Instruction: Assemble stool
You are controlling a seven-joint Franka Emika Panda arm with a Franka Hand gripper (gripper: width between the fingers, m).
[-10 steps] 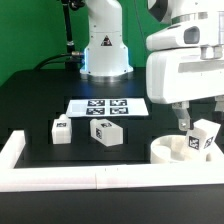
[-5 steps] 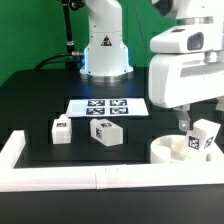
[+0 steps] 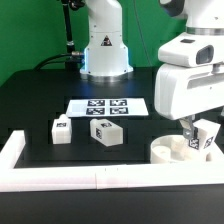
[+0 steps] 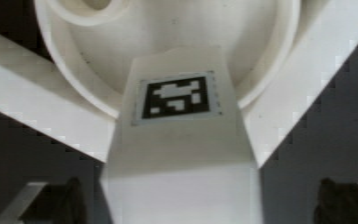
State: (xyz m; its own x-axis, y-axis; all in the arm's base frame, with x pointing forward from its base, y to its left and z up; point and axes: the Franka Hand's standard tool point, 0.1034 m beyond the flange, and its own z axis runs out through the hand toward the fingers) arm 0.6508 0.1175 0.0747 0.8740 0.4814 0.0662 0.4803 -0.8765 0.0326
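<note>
The stool's round white seat (image 3: 172, 152) lies at the exterior view's right, near the front rail. One blocky white leg (image 3: 206, 136) with a black-and-white tag leans at a slant in it. My gripper (image 3: 196, 130) hangs over this leg, open. In the wrist view the leg (image 4: 178, 150) runs up between my two dark fingertips (image 4: 48, 202), with a gap on each side, and the seat's (image 4: 91, 45) rim curves behind it. Two more tagged legs (image 3: 61, 131) (image 3: 107, 132) lie loose on the black table at the left.
The marker board (image 3: 107, 106) lies flat behind the loose legs. A long white border rail (image 3: 90, 179) runs along the front and turns up at the left corner. The robot's white base (image 3: 104, 50) stands at the back.
My gripper has moved down and toward the exterior view's right, closing in over the leaning leg. Its jaws stayed open. The parts on the table have not moved.
</note>
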